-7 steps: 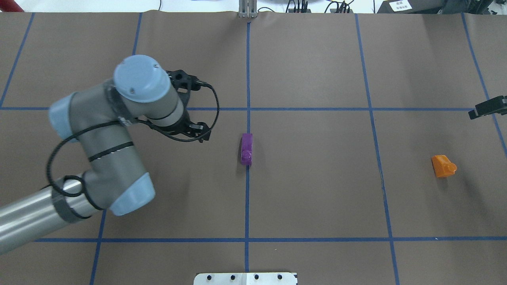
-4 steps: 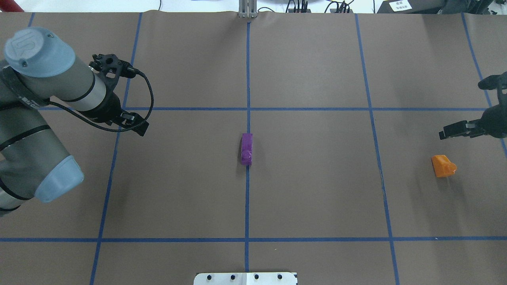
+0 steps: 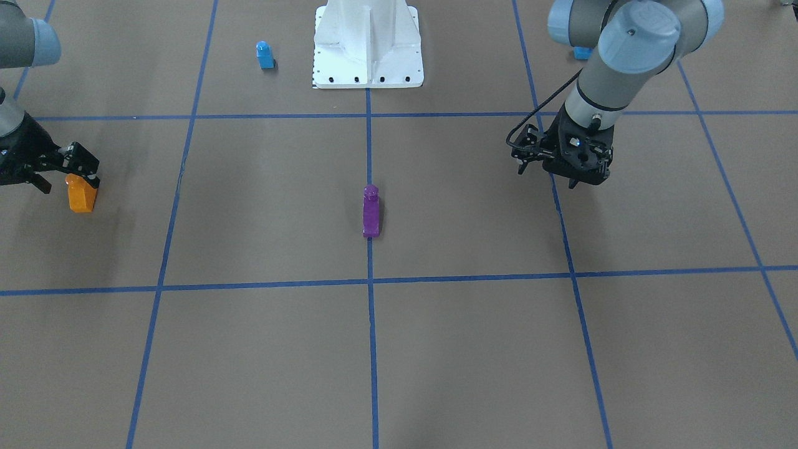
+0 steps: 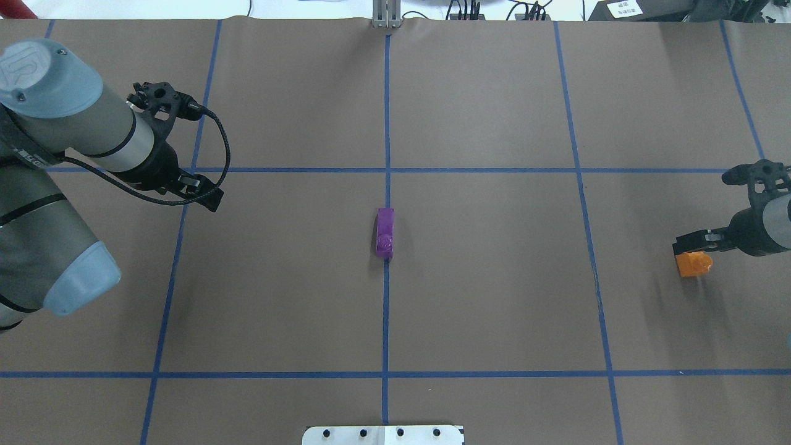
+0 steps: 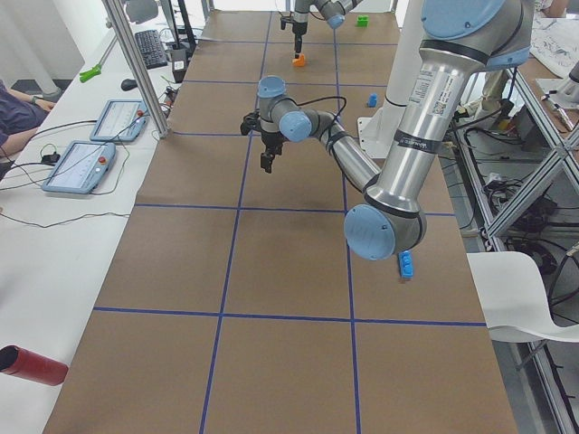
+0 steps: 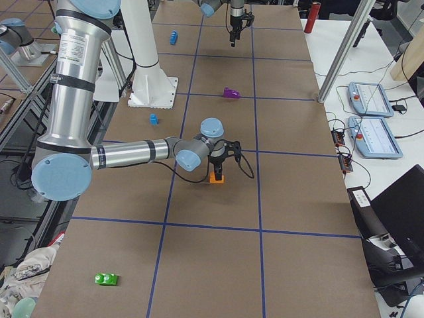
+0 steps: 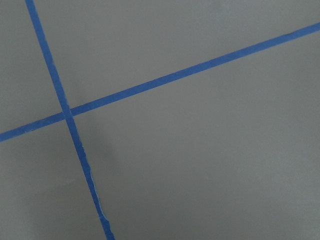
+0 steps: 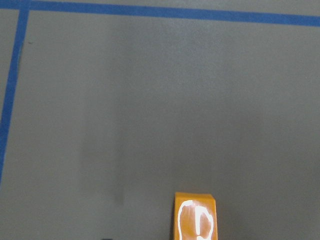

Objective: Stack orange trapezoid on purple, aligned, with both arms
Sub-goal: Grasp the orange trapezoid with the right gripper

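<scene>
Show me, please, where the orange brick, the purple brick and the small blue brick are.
orange brick (image 4: 693, 264): overhead view, on its upper face.
purple brick (image 3: 371, 213): front-facing view, on its middle.
blue brick (image 3: 265, 57): front-facing view, on its body.

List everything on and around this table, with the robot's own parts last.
orange trapezoid: one, orange, table's right side, beneath the right gripper
purple brick: one, purple, on the centre tape line
small blue brick: one, blue, beside the pedestal
long blue brick: one, blue, behind the left arm
green brick: one, green, table's far right end
red cylinder: one, red, left end's corner
tablets: two, white, operators' bench
pedestal: one, white
left gripper: black, above bare table
right gripper: black, open
</scene>
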